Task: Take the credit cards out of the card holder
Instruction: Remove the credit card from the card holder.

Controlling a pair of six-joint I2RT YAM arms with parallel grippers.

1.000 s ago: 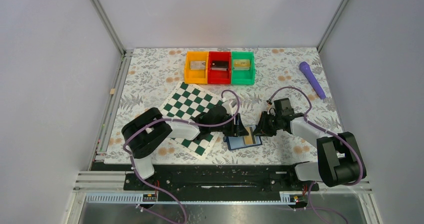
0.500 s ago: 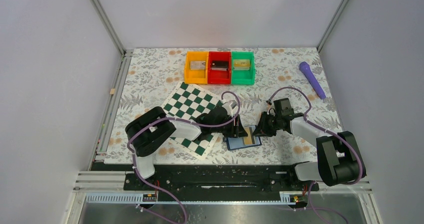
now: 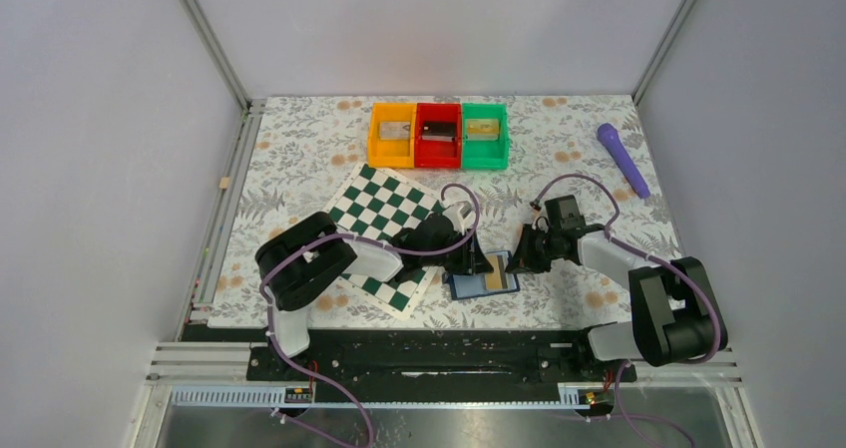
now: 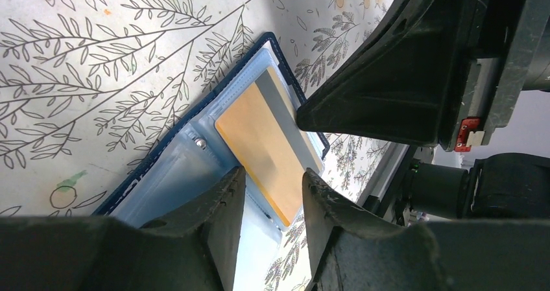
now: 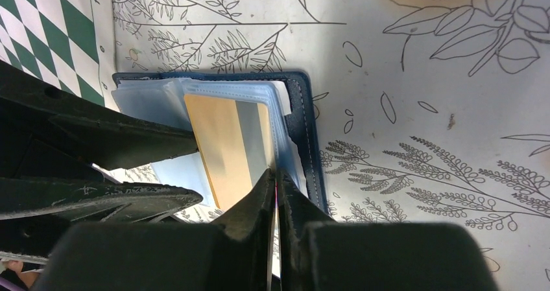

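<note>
A flat blue bifold card holder (image 3: 467,286) lies open on the floral tabletop (image 3: 299,149). The left pincer (image 4: 274,174) is spread over its thin tan-gold credit card (image 4: 259,142), and the right pincer (image 5: 273,174) is pressed together at that card's edge.

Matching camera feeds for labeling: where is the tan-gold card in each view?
Top external: tan-gold card, just below and right of centre.
Left wrist: mid-frame, slanting.
Right wrist: slightly left of centre.
Shared landmark: the blue card holder it sits in.

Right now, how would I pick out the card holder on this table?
Find the green-and-white chessboard. Just right of its near corner lies the card holder. It is the only flat blue thing there, opened on a tan-gold card.
</note>
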